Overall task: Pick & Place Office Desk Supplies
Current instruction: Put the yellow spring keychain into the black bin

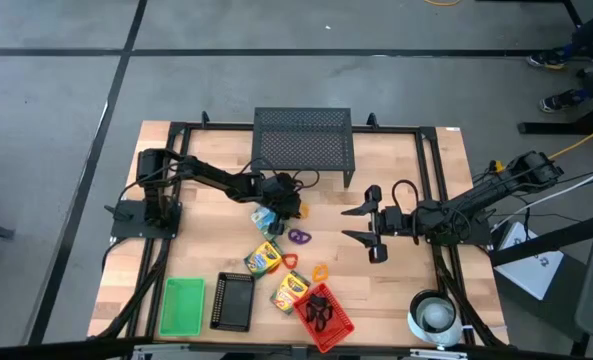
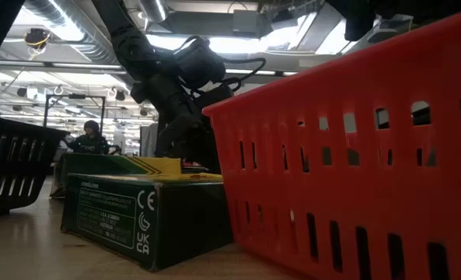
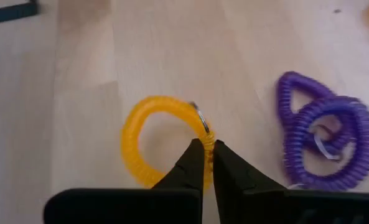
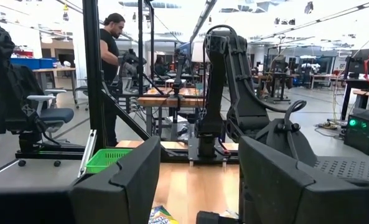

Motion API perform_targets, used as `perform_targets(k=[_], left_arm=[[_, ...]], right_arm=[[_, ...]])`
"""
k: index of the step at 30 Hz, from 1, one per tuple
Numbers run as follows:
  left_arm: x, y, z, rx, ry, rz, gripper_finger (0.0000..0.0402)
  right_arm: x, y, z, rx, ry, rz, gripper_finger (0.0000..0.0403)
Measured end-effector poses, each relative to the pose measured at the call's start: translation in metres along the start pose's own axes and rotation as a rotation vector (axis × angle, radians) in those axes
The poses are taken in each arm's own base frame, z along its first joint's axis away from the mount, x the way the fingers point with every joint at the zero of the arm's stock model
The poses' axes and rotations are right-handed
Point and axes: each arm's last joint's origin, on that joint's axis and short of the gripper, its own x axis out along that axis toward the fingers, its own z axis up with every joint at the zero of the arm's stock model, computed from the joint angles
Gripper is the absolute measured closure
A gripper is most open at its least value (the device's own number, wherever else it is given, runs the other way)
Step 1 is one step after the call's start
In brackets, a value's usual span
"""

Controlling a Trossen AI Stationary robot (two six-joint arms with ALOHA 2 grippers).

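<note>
- Left gripper (image 3: 208,149) pinches the yellow ring (image 3: 148,138) by its rim, ready for lifting.
- Right gripper (image 1: 361,223) waits aside, fingers spread, clear of the purple ring (image 3: 324,140).

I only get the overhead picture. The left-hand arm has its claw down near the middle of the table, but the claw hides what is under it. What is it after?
Observer: Its wrist camera shows the left gripper shut on the yellow ring, with the fingertips pinching the coil.
Operator: Is anything tangled up with that ring?
Observer: No. The purple ring lies beside it on the wood, apart from it.
Operator: And the other claw, is it carrying something?
Observer: No. In its own wrist view the right gripper is open, with nothing between its fingers.
</note>
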Motion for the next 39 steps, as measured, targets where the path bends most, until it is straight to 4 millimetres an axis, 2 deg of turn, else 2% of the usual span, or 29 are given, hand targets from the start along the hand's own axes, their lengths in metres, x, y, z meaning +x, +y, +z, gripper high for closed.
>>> perform_targets(k=[6,9,13,17,23,27,35,39], left_arm=[[-0.001,-0.001,0.000,0.007,-0.002,-0.028,0.0393],[-0.009,-0.001,0.007,0.023,-0.027,-0.030,0.0398],[-0.033,-0.002,0.021,0.067,-0.062,-0.022,0.0398],[-0.067,-0.009,0.035,0.082,-0.102,-0.083,0.0399],[-0.105,-0.043,0.040,0.086,-0.071,-0.344,0.0400],[-0.119,-0.068,0.041,0.071,-0.032,-0.503,0.0400],[-0.129,-0.117,0.031,0.055,0.174,-0.664,0.0400],[-0.128,-0.134,0.027,0.049,0.244,-0.695,0.0400]], right_arm=[[0.000,0.000,0.000,-0.003,0.000,0.000,0.0184],[0.000,0.000,0.000,-0.004,0.005,0.000,0.0184],[0.000,0.000,-0.001,-0.005,0.014,0.001,0.0184],[0.000,0.000,-0.002,-0.007,0.022,0.000,0.0184],[0.000,0.000,-0.003,-0.010,0.035,0.002,0.0184],[0.000,0.000,-0.004,-0.012,0.040,0.002,0.0184],[0.000,0.000,-0.005,-0.020,0.052,-0.021,0.0184],[0.000,0.000,-0.006,-0.021,0.057,-0.019,0.0184]])
